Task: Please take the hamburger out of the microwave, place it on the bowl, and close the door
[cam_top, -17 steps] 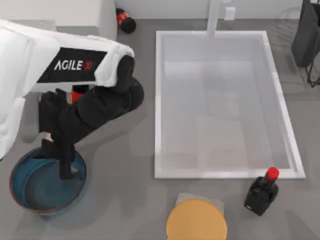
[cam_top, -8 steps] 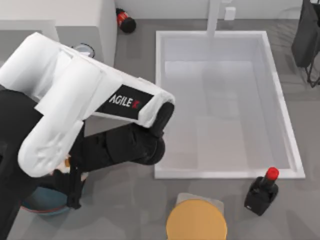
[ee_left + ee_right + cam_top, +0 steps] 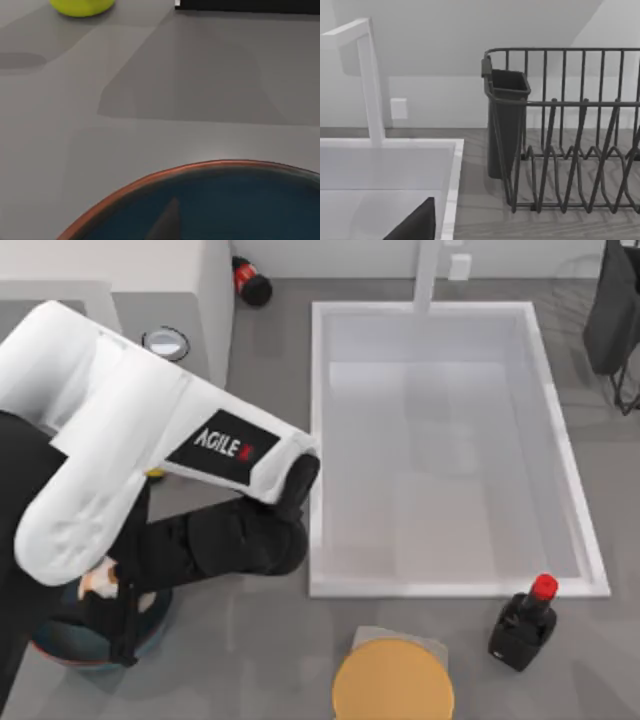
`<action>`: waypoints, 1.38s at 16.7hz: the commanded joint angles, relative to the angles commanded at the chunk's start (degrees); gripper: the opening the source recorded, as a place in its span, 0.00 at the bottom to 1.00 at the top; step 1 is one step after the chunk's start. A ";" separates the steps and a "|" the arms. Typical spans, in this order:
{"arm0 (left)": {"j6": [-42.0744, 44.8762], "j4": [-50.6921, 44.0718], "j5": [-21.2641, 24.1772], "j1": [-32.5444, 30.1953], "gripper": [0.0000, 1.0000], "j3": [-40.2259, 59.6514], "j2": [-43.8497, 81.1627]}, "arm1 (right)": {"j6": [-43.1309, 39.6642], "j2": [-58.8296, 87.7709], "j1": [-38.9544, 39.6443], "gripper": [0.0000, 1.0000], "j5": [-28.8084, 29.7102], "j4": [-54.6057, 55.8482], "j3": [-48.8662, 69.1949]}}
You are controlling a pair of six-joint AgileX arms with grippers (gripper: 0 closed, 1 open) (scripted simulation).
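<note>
- The left hand [image 3: 118,612], at the top view's lower left, hangs over the bowl [image 3: 60,652].
- A whitish-orange lump at its fingers looks like the hamburger [image 3: 98,581]; it is gripped.
- The bowl lies directly beneath, so the release should go straight down.
- The microwave [image 3: 150,270] sits upper left.

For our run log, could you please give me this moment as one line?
left gripper: above bowl | hamburger: in left gripper, over bowl | right arm: idle, facing sink
</note>
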 joint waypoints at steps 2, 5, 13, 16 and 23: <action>0.79 2.70 -1.08 1.13 0.00 -2.28 -0.02 | 0.00 0.00 0.00 1.00 0.00 0.00 0.00; 1.02 3.39 -1.32 1.43 0.00 -2.91 0.08 | 0.00 0.00 0.00 1.00 0.00 0.00 0.00; 1.02 3.39 -1.32 1.43 0.53 -2.91 0.08 | 0.00 0.00 0.00 1.00 0.00 0.00 0.00; 1.02 3.39 -1.32 1.43 0.75 -2.91 0.08 | 0.00 0.00 0.00 1.00 0.00 0.00 0.00; 1.02 3.39 -1.32 1.43 1.00 -2.91 0.08 | 0.00 0.00 0.00 1.00 0.00 0.00 0.00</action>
